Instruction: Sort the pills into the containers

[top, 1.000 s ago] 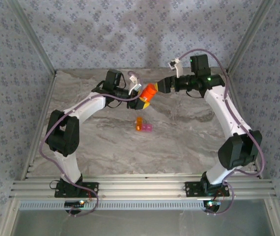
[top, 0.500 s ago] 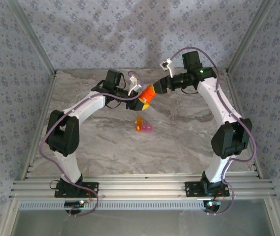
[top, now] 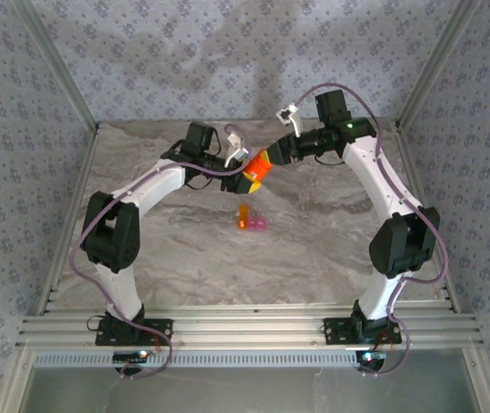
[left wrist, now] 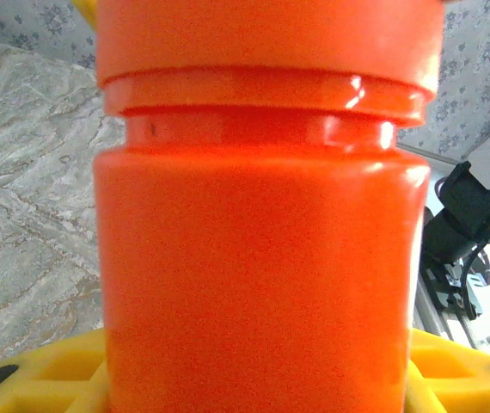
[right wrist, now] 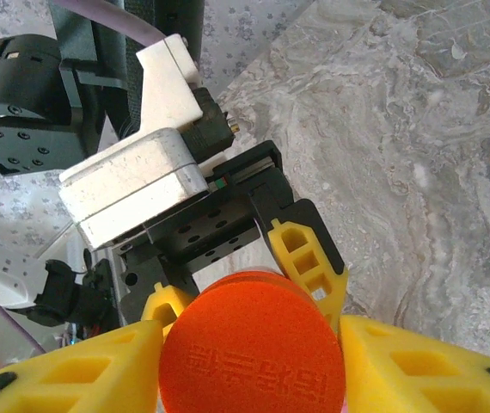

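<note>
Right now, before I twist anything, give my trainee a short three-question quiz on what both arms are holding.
1. True or false: the orange bottle stands on the table.
2. Pick one: the right gripper is closed on A) the bottle's cap, B) the pink compartment, C) nothing.
3. Short answer: where do the joined orange and pink containers sit?

Key
1. False: the left gripper holds it off the table.
2. A.
3. On the table, nearer the arm bases than the bottle, with neither gripper touching them.
</note>
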You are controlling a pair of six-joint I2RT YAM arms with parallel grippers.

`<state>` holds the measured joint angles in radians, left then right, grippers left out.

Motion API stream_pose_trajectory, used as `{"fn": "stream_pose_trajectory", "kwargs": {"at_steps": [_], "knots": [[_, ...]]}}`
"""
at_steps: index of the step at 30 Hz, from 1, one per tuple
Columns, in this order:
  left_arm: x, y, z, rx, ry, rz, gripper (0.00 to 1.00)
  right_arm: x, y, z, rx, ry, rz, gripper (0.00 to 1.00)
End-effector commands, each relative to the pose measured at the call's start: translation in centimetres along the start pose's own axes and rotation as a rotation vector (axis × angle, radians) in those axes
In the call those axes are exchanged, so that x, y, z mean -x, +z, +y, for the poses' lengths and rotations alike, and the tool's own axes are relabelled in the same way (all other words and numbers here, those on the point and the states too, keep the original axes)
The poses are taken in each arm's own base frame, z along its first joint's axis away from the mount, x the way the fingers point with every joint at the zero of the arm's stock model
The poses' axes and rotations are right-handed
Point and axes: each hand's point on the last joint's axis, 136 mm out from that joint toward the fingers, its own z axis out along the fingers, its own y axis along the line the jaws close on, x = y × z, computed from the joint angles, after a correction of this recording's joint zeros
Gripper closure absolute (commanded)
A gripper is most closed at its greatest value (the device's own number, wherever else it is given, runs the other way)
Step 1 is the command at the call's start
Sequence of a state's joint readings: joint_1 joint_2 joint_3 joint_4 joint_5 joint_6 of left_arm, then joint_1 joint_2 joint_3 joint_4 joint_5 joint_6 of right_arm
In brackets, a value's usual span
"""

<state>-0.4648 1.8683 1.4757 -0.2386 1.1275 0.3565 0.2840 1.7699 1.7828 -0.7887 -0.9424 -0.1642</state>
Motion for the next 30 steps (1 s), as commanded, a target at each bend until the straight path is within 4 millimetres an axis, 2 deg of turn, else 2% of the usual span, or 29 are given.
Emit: {"fn": "stream_pose_trajectory", "kwargs": {"at_steps": [1, 6, 9, 15, 18, 23, 30], "knots": [[1.4, -0.3, -0.5, -0.026, 0.044, -0.025, 1.00, -0.5, 0.5, 0.8, 0.050, 0.018, 0.014, 0.52], [1.7, -0.4, -0.4, -0.017, 0.049, -0.030, 1.00, -1.5, 1.5, 0.4, 0.010, 0.033, 0.037, 0.58], [2.0, -0.4, 0.0, 0.008, 0.056, -0.039, 1.00, -2.3, 2.4, -1.0, -0.067, 0.117, 0.030, 0.63], [2.7, -0.6, 0.5, 0.055, 0.074, -0.065, 1.00, -4.1, 4.2, -3.8, -0.233, 0.307, -0.018, 0.68], [2.7, -0.7, 0.6, 0.065, 0.075, -0.066, 1.00, -5.2, 5.6, -3.9, -0.295, 0.395, -0.033, 0.69], [2.6, -0.7, 0.8, 0.076, 0.071, -0.064, 1.00, -5.8, 6.9, -3.9, -0.331, 0.485, -0.074, 0.71], [2.6, -0.7, 0.9, 0.080, 0.072, -0.065, 1.00, -5.2, 6.2, -3.7, -0.285, 0.509, -0.113, 0.69]]}}
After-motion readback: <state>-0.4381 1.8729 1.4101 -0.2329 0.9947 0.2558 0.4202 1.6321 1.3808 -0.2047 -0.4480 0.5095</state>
